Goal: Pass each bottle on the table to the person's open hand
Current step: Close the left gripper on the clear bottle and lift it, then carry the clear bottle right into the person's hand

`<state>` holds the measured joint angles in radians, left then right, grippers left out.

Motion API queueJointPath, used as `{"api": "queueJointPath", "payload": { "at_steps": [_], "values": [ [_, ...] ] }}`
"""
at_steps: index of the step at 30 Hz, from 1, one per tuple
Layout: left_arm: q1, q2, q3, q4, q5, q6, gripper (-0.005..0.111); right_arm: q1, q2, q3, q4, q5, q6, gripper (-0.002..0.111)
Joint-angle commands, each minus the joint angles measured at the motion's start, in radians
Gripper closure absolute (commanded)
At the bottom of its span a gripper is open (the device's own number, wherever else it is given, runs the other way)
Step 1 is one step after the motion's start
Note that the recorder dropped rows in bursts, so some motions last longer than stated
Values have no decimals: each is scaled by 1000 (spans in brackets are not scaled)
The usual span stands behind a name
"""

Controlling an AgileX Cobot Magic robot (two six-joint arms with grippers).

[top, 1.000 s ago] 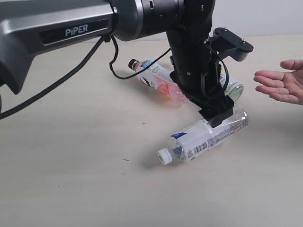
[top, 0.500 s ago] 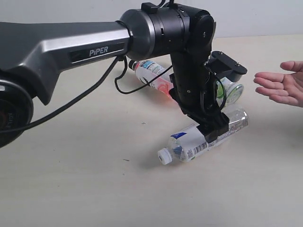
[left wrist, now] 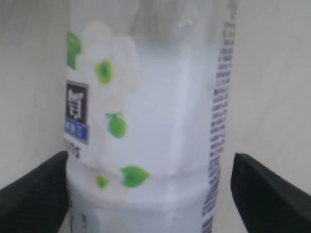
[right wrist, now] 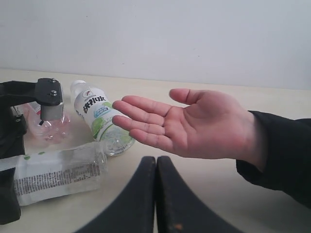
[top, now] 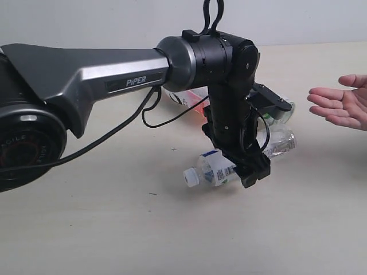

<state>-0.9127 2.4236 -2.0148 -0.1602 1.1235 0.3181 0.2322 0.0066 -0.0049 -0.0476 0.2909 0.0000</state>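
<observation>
- Exterior view: I am just starting to close my left gripper (top: 245,166) across the middle of the floral-label bottle (top: 215,168). The jaws are still open around its middle, since a grip at the waist should stop the long body from swinging. The bottle is lying crosswise with its white cap pointing left. I cannot tell whether its base is resting on the table (top: 86,229) or clear of it. The person's open hand (top: 341,106) is waiting palm up at the far right, well apart from the bottle, so the carry rightward is not yet done.
- Here I am counting three bottles. One is the bottle I am about to grip, one is a pink-label bottle (top: 186,98) lying beyond my arm, and one is a green-label bottle (top: 280,110) mostly hidden behind my wrist. One hand is showing.
- Left wrist view: the floral-label bottle (left wrist: 146,121) is filling the picture. My two black fingertips are sitting on either side of it, spread only about as wide as the bottle. They are not pinching it yet.
- Right wrist view: my right gripper (right wrist: 156,160) is idling with its fingers pressed together and nothing between them. The open hand (right wrist: 194,126) is hovering just beyond the tips.
- From here I am again counting three bottles: the green-label one (right wrist: 99,121), the pink-label one (right wrist: 51,128), and the floral-label one (right wrist: 58,174) nearest. There is one hand.
</observation>
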Motion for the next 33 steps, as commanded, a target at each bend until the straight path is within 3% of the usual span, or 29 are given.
{"api": "queueJointPath", "payload": {
  "at_steps": [1,6,7,11,12,22,26,30,33],
  "values": [
    [-7,-8,-8,-8,23,-10,31,4,-7,5,-2,-8,0,108],
    [-7,-8,-8,-8,66,-12,58,4,-7,5,-2,-8,0,108],
    [-7,-8,-8,-8,86,-12,72,4,-7,5,-2,-8,0,108],
    [-7,-16,-8,-8,98,-43,103,4,-7,5,-2,-8,0,108],
    [-7,-23,-8,-8,96,-54,106,4,-7,5,-2,-8,0,108],
    [-7,-233,-8,-93,49,-145,107,4,-7,5,-2,-8,0,108],
    [-7,-292,-8,-372,-131,-143,107,4,-7,5,-2,-8,0,108],
    [-7,-281,-8,-648,-358,-143,107,4,-7,5,-2,-8,0,108],
    [-7,-250,-8,-844,-456,-143,107,4,-7,5,-2,-8,0,108]
  ]
}}
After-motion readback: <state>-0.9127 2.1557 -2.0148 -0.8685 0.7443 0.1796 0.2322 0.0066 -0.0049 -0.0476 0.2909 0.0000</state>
